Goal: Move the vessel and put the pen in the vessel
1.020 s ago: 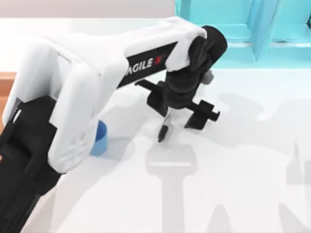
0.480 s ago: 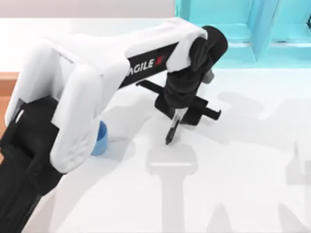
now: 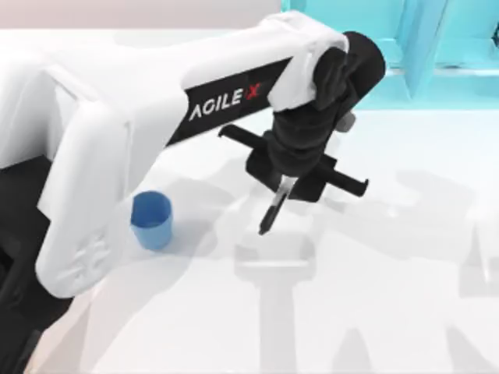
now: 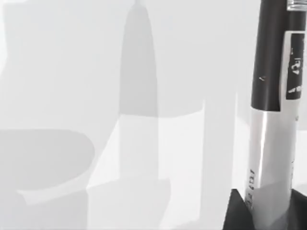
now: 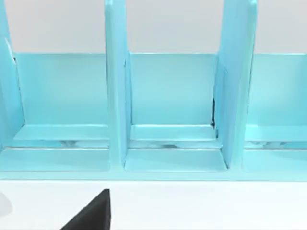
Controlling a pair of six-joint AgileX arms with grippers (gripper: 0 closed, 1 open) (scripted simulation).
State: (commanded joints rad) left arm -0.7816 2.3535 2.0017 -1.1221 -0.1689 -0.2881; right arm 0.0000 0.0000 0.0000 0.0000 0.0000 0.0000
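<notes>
Left gripper (image 3: 284, 181) pinches the pen (image 3: 273, 207) tip-down, well to the right of the blue cup (image 3: 151, 220) standing on the table (image 3: 374, 312), and with the pen hanging tilted it is still clear of the cup's rim.

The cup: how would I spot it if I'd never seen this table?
Start at the big white left arm reaching across the white table. The cup stands upright on the table beside it, toward the table's left. It is small, plain and blue, unlike the slim black pen.
</notes>
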